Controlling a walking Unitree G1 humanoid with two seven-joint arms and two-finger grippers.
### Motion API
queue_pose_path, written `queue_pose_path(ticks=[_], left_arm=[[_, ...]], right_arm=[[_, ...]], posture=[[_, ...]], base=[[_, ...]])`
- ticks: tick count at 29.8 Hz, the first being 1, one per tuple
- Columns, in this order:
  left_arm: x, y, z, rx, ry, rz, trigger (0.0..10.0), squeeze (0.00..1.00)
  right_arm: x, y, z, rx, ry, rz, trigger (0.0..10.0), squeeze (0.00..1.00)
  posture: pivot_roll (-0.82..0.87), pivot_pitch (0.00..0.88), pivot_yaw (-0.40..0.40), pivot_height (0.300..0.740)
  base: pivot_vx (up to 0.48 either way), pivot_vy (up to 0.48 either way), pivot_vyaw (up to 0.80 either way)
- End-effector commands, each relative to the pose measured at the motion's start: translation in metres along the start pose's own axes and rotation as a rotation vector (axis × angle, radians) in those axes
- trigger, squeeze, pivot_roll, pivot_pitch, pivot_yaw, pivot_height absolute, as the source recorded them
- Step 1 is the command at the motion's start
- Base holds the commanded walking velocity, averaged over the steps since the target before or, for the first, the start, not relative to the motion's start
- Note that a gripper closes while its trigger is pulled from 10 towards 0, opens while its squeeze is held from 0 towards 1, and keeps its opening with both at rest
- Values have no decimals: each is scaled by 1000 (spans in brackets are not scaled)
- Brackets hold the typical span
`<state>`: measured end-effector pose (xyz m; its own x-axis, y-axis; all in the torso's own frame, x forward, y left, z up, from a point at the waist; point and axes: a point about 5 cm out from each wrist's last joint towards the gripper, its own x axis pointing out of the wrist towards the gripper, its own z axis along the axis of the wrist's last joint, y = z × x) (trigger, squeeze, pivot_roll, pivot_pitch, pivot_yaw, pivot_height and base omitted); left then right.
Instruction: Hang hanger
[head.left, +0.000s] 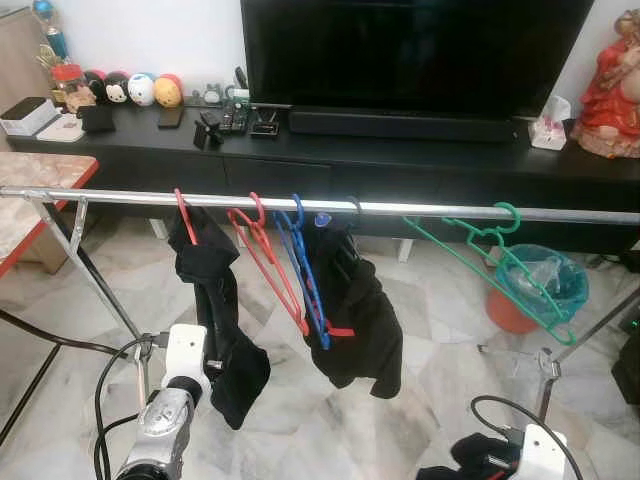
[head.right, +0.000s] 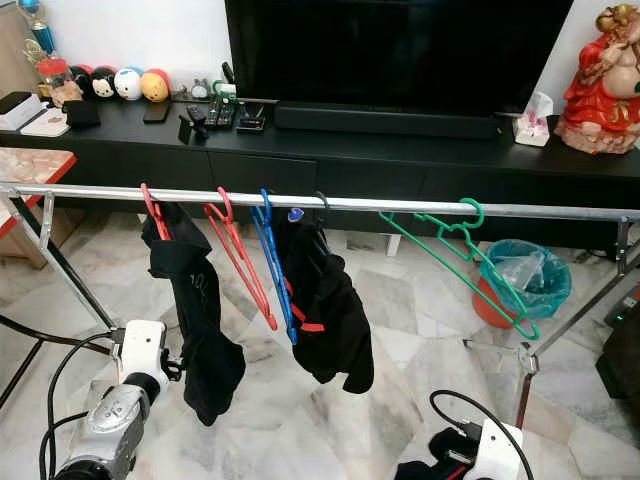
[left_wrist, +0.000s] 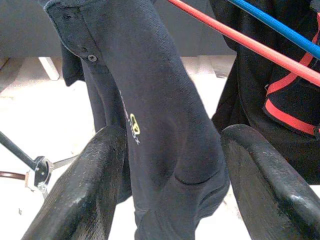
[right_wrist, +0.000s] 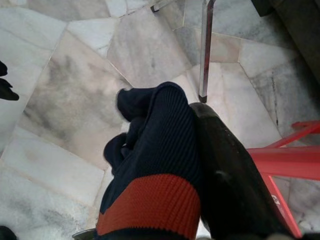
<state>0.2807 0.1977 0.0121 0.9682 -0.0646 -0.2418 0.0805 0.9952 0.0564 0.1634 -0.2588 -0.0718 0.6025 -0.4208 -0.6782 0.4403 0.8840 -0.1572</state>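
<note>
Right gripper (right_wrist: 165, 165) is clamped on a dark navy garment with a red cuff (right_wrist: 150, 205); a red hanger (right_wrist: 285, 165) sits just beside the finger, so I judge it's holding garment plus hanger, low near the floor at the robot's right. Exact grip on the hanger: can't tell. Left gripper (left_wrist: 170, 165) has its fingers spread wide, nothing held, pointing at the black shirt (head.left: 220, 320) hanging at the left end of the rail.

Scene, big to small:
- TV (head.left: 420, 50) on a black console (head.left: 400, 150), behind everything.
- Steel clothes rail (head.left: 420, 209) spanning the view, marble floor below.
- On the rail, left to right: that black shirt on a red hanger, an empty red hanger (head.left: 265, 255), a blue hanger (head.left: 305, 270), a black garment with red trim (head.left: 360, 320), an empty green hanger (head.left: 490, 260).
- Teal bin (head.left: 540, 285) behind the green hanger.

Progress: several hangers already up. The held one isn't on the rail yet. Remaining, by my read: lift the right arm, hook it over a free stretch, likely between the black garment and the green hanger, then let go.
</note>
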Motion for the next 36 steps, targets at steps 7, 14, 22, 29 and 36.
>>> queue_pose_path(ticks=[7,14,22,29,36], left_arm=[[3,-2,3,15,-13,-3,10000,0],[3,-3,4,10,-28,1,10000,0],[2,1,4,10,-32,17,10000,0],[2,3,5,9,-39,29,10000,0],[2,4,7,13,-49,39,10000,0]], right_arm=[[1,-6,1,18,-1,-13,10000,0],[0,-7,0,8,-3,-17,10000,0],[0,-7,-1,5,2,-16,10000,0],[0,-5,0,4,1,-12,10000,0],[0,-5,0,3,3,-11,10000,0]], posture=[[-12,0,-39,740],[-13,0,-43,740],[-9,0,-48,740],[-5,0,-51,740],[-5,0,-54,740]], base=[[0,-40,-406],[0,-371,-114],[0,-388,0],[0,-361,0],[0,-261,0]])
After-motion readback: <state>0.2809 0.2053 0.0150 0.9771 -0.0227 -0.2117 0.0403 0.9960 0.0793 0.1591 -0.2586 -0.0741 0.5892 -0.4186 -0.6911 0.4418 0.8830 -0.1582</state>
